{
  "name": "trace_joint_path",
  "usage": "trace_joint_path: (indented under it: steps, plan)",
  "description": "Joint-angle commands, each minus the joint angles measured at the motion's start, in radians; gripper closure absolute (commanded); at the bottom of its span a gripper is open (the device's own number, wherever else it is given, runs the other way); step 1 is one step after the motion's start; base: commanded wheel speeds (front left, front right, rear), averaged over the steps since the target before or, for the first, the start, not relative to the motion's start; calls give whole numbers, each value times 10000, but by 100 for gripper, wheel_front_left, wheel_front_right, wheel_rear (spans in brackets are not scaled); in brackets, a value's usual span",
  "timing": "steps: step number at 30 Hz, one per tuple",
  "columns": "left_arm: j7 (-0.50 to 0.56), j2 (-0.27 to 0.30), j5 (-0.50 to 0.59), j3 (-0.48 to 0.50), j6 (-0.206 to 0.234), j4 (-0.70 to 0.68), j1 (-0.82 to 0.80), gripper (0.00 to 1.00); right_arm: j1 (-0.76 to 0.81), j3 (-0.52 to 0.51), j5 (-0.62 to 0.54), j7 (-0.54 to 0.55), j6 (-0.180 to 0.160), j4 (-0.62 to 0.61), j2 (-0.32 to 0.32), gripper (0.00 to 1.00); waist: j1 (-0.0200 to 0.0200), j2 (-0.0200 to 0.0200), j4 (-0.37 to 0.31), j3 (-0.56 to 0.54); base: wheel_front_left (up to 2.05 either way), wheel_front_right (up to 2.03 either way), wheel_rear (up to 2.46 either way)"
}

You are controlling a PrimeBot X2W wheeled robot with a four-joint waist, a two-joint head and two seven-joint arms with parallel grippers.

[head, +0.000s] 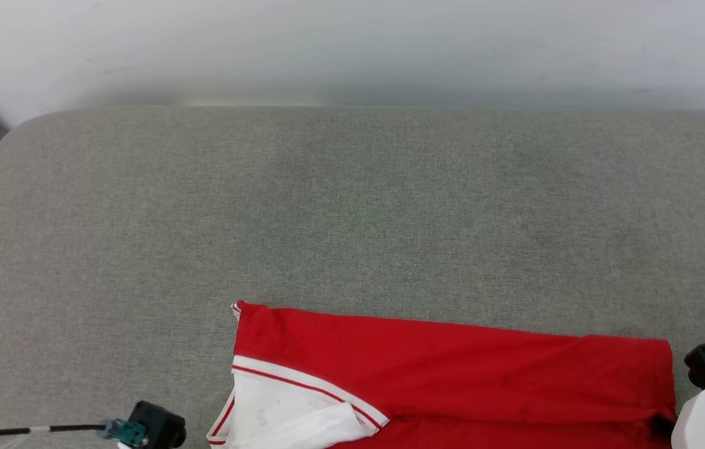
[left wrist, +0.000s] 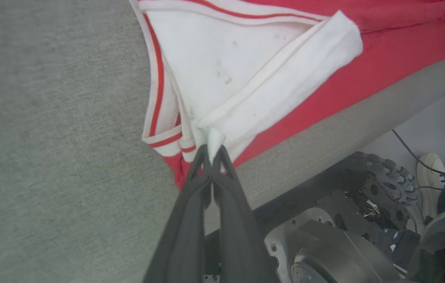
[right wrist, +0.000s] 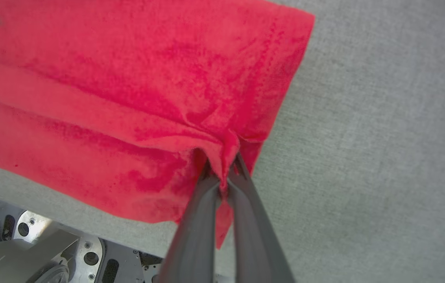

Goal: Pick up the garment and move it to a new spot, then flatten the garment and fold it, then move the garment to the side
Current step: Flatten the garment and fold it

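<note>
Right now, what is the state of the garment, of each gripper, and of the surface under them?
garment: doubled over lengthwise, lying along the near edge of the surface, pinched at both ends.
left gripper: jaws shut on the garment's white sleeve end.
right gripper: jaws shut on the garment's red end, cloth bunched there.
grey surface: bears the garment at its near edge.
</note>
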Motion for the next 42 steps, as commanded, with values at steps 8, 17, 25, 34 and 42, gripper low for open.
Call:
trace_joint_path:
  steps: [8,17,25,34,42]
  plan:
    - [-273,-819,481,-367,-368,1450,-499,0,-5,277,143,-199,-6,475,221,0,1,0,58,24,0,0,0]
    - [-1160,-1282,420,-221,-321,2026,-193,0,115,-135,544,-456,-8,477,425,0,1,0,54,-958,0,0,0]
    - [-4140,-1770,1094,1138,269,1767,-226,0,37,-1526,981,-478,-8,-262,1267,0,1,0,112,-1211,0,0,0]
    - [-4472,-3808,3609,5116,567,411,1051,0,824,-3389,573,-297,-6,-456,2870,0,1,0,367,-1197,0,0,0]
    - [-4466,-6060,5462,7967,-936,-402,2439,0,1339,-4758,293,-590,-6,-73,4079,0,1,0,622,-1216,0,0,0]
